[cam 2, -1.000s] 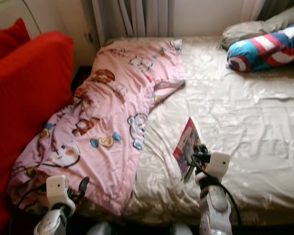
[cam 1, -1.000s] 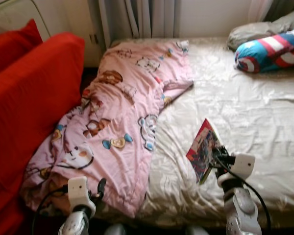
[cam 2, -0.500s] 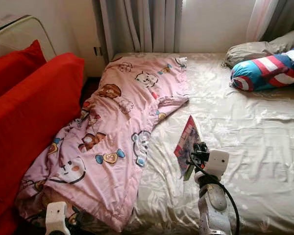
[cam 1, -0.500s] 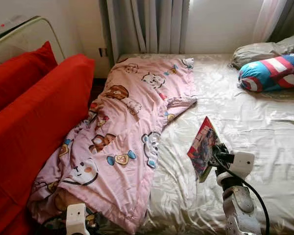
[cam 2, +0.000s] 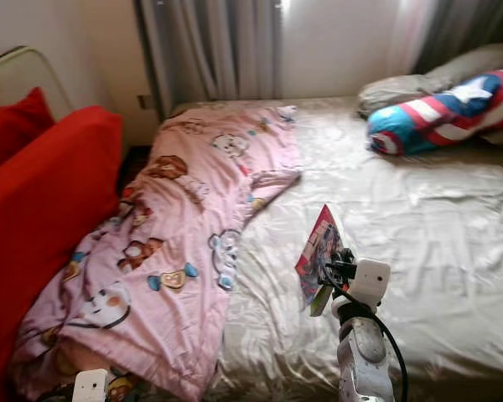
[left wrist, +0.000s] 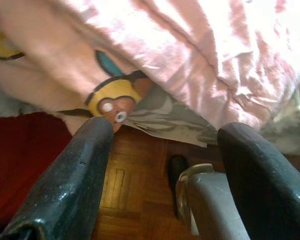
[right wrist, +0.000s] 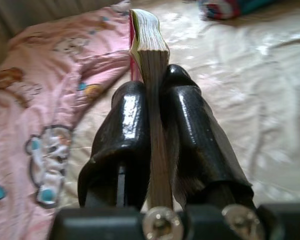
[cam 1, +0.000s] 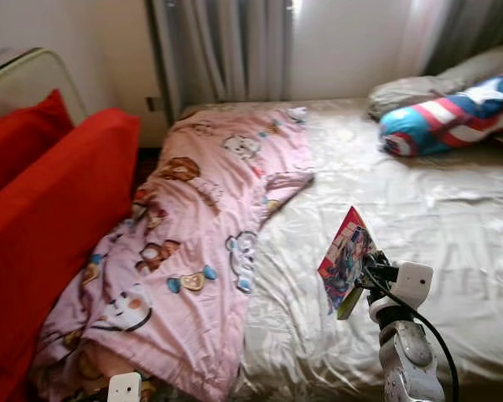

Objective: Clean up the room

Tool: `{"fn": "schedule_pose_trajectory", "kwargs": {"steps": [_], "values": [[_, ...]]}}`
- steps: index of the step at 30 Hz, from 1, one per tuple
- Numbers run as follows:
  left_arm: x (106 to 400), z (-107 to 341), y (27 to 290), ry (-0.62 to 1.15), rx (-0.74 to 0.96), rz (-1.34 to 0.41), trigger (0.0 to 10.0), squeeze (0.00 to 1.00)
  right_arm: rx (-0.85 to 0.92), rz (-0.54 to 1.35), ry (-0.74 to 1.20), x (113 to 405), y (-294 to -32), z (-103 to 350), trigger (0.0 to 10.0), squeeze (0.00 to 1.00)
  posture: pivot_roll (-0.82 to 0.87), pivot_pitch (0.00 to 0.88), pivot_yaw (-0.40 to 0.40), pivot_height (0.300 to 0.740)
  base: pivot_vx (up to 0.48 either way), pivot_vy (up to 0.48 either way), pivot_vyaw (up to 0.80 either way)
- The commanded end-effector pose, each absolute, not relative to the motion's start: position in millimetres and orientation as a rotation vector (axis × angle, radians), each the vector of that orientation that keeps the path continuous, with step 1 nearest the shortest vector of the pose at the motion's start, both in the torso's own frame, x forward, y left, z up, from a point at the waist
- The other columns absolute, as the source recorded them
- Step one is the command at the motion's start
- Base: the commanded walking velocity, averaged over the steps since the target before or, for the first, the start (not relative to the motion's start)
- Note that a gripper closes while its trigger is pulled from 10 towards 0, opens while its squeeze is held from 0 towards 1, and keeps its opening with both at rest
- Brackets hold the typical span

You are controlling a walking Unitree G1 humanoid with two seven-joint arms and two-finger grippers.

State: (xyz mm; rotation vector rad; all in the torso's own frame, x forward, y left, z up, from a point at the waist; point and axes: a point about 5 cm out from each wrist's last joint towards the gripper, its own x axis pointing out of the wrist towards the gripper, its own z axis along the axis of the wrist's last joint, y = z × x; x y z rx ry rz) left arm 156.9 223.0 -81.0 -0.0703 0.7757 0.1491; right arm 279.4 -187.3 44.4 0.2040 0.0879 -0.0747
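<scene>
My right gripper (right wrist: 152, 150) stays clamped on the book (cam 1: 345, 260), now lifted off the bed (cam 1: 453, 209); needs shelving. Left gripper (left wrist: 162, 165) dropped lower, fingers apart, empty, near pink blanket (cam 1: 193, 251).

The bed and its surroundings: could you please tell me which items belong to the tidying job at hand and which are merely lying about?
In the job:
- book, clamped in the right end effector above the bed
- pink blanket, crumpled and hanging off the bed edge

Lying about:
- striped pillow
- grey pillow
- red pillows
- curtains
- left end effector, open and idle, low by the blanket's edge
</scene>
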Motion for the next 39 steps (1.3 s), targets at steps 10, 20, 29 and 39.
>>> {"fn": "schedule_pose_trajectory", "kwargs": {"steps": [10, 20, 29, 39], "values": [[156.5, -80.6, 225.7, 0.776, -0.033, 0.142, 10.0, 0.0, 0.213, -0.083, 0.069, 282.1, -183.8, 47.5, 10.0, 0.0, -0.08, 0.045, 0.01, 0.74, 0.0, -0.278, -0.07], [157.0, -80.4, 225.6, 0.774, -0.027, 0.142, 10.0, 0.0, 0.214, -0.08, 0.079, 282.7, -182.5, 46.6, 10.0, 0.0, -0.08, 0.053, 0.011, 0.74, 0.0, -0.319, -0.47], [157.8, -80.3, 225.1, 0.774, -0.028, 0.14, 10.0, 0.0, 0.219, -0.078, 0.068, 283.3, -181.4, 47.7, 10.0, 0.0, -0.07, 0.056, 0.012, 0.74, 0.0, -0.328, 0.0], [158.6, -80.0, 225.2, 0.775, -0.029, 0.14, 10.0, 0.0, 0.222, -0.076, 0.067, 283.9, -180.9, 47.5, 10.0, 0.0, -0.07, 0.056, 0.012, 0.74, 0.0, -0.325, 0.0]]}}
